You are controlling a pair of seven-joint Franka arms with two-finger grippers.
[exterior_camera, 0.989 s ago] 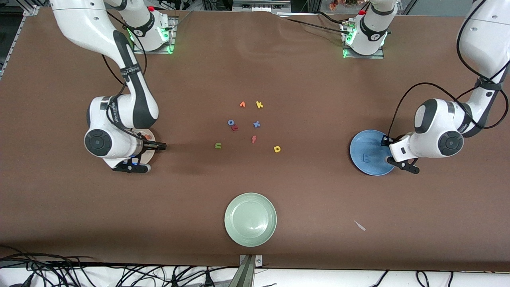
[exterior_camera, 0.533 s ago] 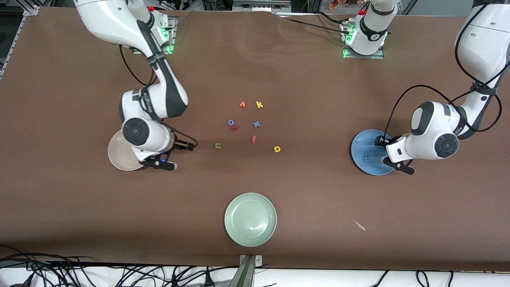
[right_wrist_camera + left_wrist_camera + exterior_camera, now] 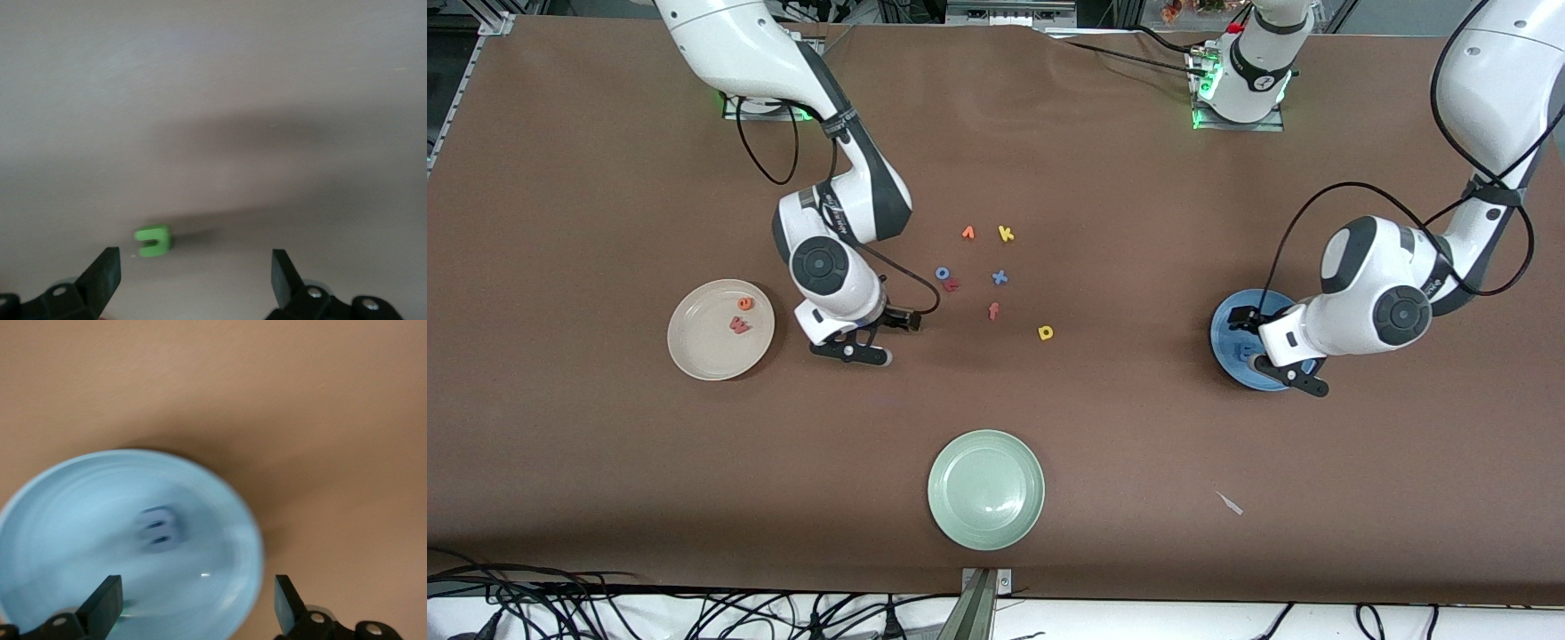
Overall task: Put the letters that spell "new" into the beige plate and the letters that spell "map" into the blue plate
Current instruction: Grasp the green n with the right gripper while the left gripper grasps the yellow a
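My right gripper point(image 3: 907, 321) hangs open just over the olive-green "n" point(image 3: 153, 241), which lies on the table slightly off its centre line point(image 3: 193, 275). The beige plate point(image 3: 698, 356) holds the orange "e" point(image 3: 744, 303) and the red "w" point(image 3: 738, 324). Open as well, my left gripper point(image 3: 1238, 318) is over the blue plate point(image 3: 1223, 353), with nothing between its fingers point(image 3: 197, 597). The blue "m" point(image 3: 159, 529) lies in the blue plate point(image 3: 67, 520). The yellow "p" point(image 3: 1046, 332) and a bluish round letter point(image 3: 942, 273) lie mid-table.
Loose letters lie mid-table: an orange "v" point(image 3: 967, 233), a yellow "k" point(image 3: 1006, 234), a blue "x" point(image 3: 1000, 277), an orange-red "f" point(image 3: 993, 310) and a small red letter point(image 3: 951, 285). A pale green plate point(image 3: 986, 489) sits nearest the front camera.
My right arm has swung from over the beige plate to over the "n", uncovering the "e" and "w". My left gripper has opened and shifted over the blue plate toward mid-table.
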